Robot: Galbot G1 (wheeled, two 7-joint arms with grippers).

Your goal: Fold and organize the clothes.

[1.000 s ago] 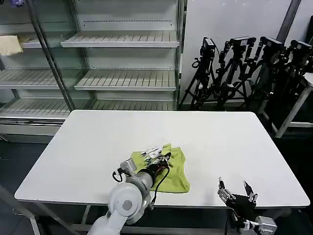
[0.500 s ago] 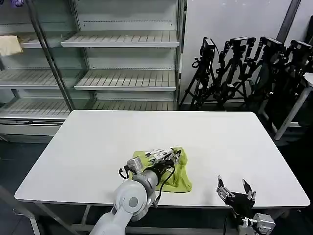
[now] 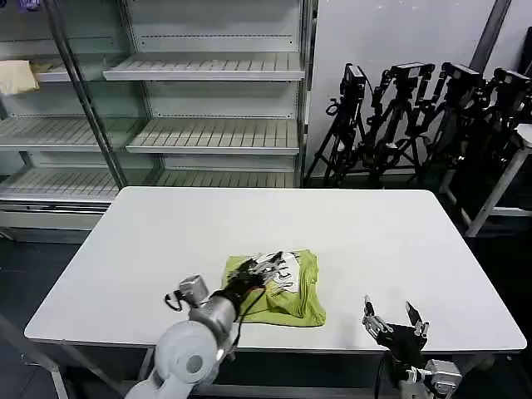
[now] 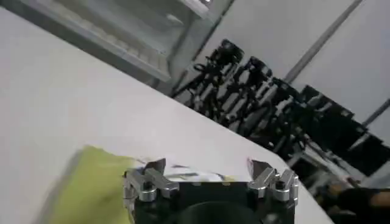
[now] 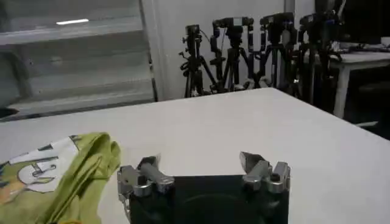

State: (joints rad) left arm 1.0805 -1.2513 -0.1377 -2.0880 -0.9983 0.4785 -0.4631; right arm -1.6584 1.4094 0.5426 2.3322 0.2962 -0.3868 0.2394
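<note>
The lime yellow-green T-shirt [image 3: 283,287] lies bunched in a rough folded heap on the white table [image 3: 166,241], toward the near edge and a little left of the middle. A white patch with dark print shows on its upper face, and its right side is rolled into a soft ridge. In the right wrist view the shirt [image 5: 67,176] shows the same printed patch and a rounded fold of fabric next to it.

The left gripper [image 3: 259,266] sits over the left part of the shirt, its arm reaching in over the near edge of the table, left of the middle. Its fingers are spread wide, with nothing between them; in the left wrist view the gripper [image 4: 207,173] shows both tips apart above the green cloth [image 4: 91,189].

The right gripper [image 3: 392,316] hangs at the near edge of the table, well to the right of the shirt. Its fingers are also spread and empty.

Behind the table stands a rack of bare shelves [image 3: 208,133], and to the right a cluster of black tripods [image 3: 416,125].
</note>
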